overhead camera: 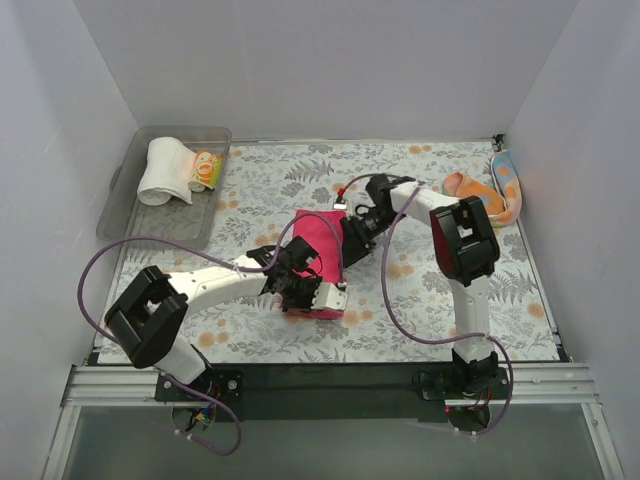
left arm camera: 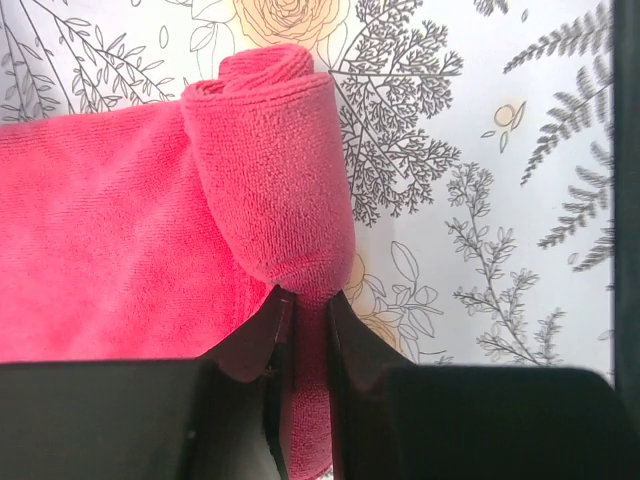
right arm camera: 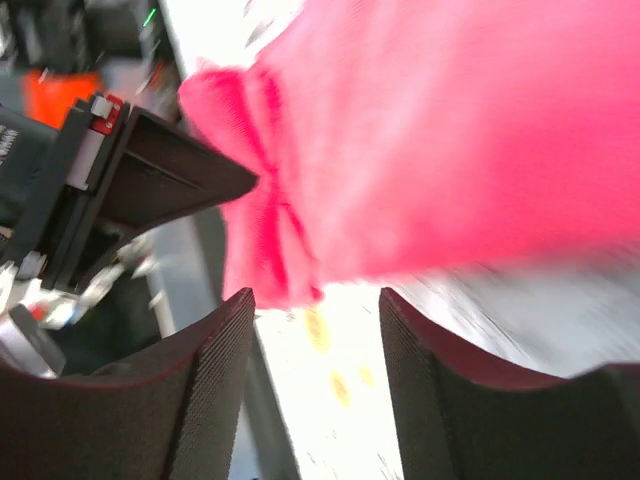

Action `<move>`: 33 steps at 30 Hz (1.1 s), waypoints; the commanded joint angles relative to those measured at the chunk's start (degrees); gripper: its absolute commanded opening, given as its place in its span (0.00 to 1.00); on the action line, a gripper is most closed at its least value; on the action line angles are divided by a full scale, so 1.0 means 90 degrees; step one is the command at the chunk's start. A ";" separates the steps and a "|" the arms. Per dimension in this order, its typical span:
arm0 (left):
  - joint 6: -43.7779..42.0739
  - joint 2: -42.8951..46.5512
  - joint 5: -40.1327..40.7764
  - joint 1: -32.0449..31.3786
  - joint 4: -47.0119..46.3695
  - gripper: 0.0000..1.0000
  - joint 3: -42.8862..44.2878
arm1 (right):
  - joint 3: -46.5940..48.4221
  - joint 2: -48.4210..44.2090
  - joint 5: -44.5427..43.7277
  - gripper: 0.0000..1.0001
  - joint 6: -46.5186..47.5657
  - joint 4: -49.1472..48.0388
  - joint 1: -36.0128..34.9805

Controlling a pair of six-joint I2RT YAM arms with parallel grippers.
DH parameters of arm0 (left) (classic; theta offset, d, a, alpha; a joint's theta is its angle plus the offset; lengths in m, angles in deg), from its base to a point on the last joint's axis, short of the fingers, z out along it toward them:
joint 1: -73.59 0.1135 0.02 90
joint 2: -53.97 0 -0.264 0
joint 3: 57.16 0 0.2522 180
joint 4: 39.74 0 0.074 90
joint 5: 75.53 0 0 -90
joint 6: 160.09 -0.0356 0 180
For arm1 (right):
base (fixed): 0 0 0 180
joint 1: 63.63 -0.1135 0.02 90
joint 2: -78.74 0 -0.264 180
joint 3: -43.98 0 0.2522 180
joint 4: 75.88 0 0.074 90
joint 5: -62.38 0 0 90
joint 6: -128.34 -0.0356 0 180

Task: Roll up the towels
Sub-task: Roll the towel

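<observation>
**Stock of the table: magenta towel, near end rolled and gripped**

Top external view:
- Magenta towel: I see it at mid-frame on the grey-and-orange floral table covering, between the two arms.
- Left gripper: at the towel's lower end.
- Right gripper: just beside the towel's right edge.
- Clear plastic bin, upper left: holds a rolled white towel and a yellow patterned towel, side by side.
- Orange spotted towel: loose at the upper right, by the wall.

Left wrist view:
- Magenta towel: one end curled into a short roll, the rest flat toward the left of frame.
- Left gripper: jaws drawn nearly together, pinching the roll's lower end.

Right wrist view (blurred):
- Right gripper: jaws apart, nothing between them.
- Magenta towel: fills the upper right, beyond the fingertips.
</observation>
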 commanded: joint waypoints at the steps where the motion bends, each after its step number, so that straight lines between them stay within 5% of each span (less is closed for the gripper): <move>1: 0.0374 -0.0459 -0.1079 0.0427 0.1299 0.00 0.0261 | 0.0044 -0.0898 -0.0767 0.52 -0.0394 -0.0689 0.0449; 7: 0.0298 -0.1767 -0.1989 0.1200 0.2225 0.00 0.1306 | -0.0532 -0.1865 -0.1080 0.63 0.0219 -0.0526 0.0587; 17: -0.0239 -0.3632 -0.2370 0.1552 0.3223 0.03 0.2654 | -0.2095 -0.3829 -0.1851 0.49 0.0953 -0.1179 0.0197; 24: -0.0338 -0.4658 -0.2478 0.1698 0.3692 0.07 0.3582 | -0.1900 -0.3742 -0.2690 0.48 0.1216 -0.1549 -0.1363; 33: -0.0289 -0.5011 -0.2624 0.1884 0.3751 0.06 0.3846 | -0.2708 -0.3595 -0.3969 0.69 0.1422 -0.2973 -0.3005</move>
